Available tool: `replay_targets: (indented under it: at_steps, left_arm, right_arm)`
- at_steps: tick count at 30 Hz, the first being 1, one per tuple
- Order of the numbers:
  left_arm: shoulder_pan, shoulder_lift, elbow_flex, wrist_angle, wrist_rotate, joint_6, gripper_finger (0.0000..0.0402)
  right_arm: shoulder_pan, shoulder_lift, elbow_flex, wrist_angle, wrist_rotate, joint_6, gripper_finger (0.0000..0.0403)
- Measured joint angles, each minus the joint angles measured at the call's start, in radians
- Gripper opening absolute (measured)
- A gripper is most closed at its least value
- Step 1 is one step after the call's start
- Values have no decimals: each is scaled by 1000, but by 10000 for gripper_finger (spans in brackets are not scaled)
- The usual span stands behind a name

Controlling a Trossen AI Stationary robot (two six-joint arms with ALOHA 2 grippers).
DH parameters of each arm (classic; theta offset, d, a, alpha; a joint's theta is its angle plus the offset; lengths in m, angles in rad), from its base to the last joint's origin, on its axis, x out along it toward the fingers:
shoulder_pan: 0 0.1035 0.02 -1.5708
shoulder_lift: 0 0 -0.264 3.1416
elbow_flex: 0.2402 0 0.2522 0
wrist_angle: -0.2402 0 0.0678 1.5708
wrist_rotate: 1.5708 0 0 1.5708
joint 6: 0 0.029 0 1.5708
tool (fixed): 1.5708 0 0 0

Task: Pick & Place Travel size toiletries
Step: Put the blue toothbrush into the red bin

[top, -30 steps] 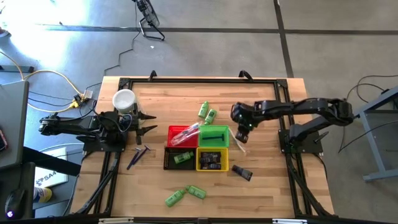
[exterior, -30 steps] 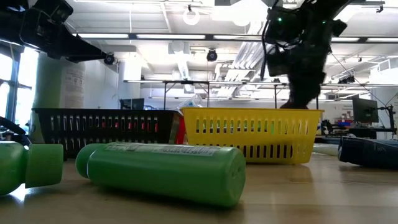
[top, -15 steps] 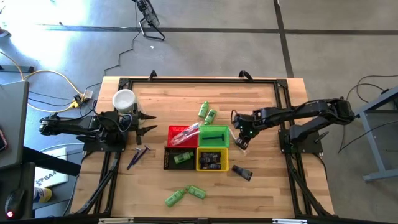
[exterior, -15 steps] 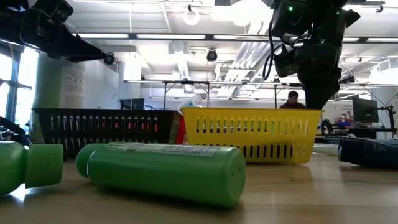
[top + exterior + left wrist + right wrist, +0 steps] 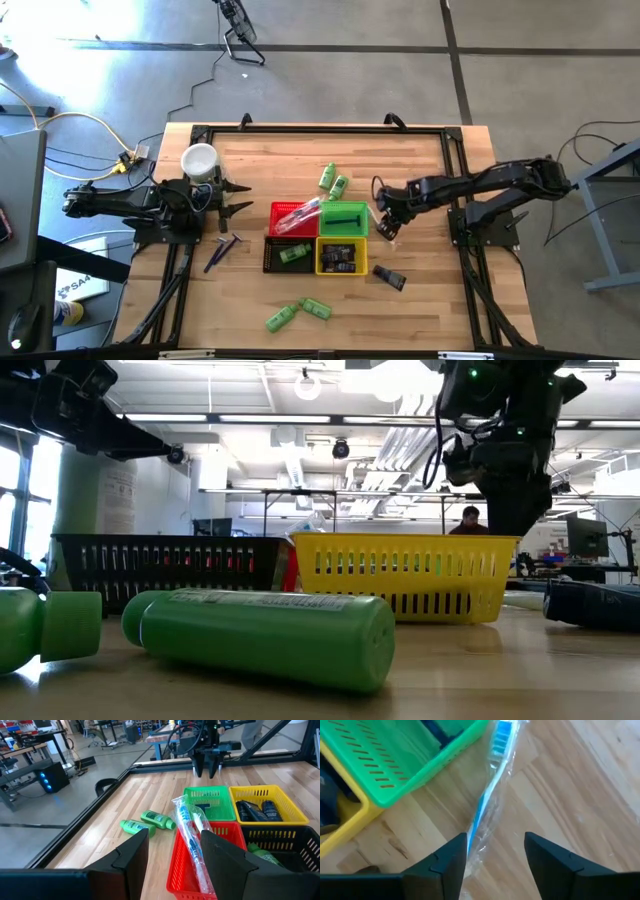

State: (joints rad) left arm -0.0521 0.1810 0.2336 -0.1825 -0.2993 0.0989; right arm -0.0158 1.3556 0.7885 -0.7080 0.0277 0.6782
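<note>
A toothbrush in a clear wrapper (image 5: 386,230) (image 5: 487,805) lies flat on the table, just right of the green basket (image 5: 343,218). My right gripper (image 5: 389,213) (image 5: 495,855) points down over it, open, one finger on each side of the wrapper. Green bottles lie at the far middle (image 5: 333,181) and near the front edge (image 5: 298,313) (image 5: 260,635). A dark tube (image 5: 390,278) lies right of the yellow basket (image 5: 341,257). My left gripper (image 5: 236,200) (image 5: 175,857) waits at the table's left, open and holding nothing.
Red (image 5: 290,218), green, black (image 5: 290,255) and yellow baskets stand together mid-table; the red one holds wrapped toothbrushes (image 5: 192,835), the yellow one dark tubes (image 5: 257,810). A white cup (image 5: 199,160) stands far left. A purple item (image 5: 222,250) lies near the left gripper.
My right gripper has moved a little toward the table's near edge, beside the green basket, rolling at the wrist, and has opened over the wrapped toothbrush. The toothbrush has stayed where it lay.
</note>
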Motion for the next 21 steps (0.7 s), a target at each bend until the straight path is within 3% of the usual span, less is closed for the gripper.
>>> replay_targets:
  at_steps: [7,13,21]
  left_arm:
    - [0,0,0,0,0,-1,175]
    - [0,0,0,0,0,-1,175]
    - [0,0,0,-1,0,0,175]
  right_arm:
    - [30,0,-46,75,2,53,192]
    - [67,1,-49,88,64,61,192]
    - [106,88,-49,117,79,63,192]
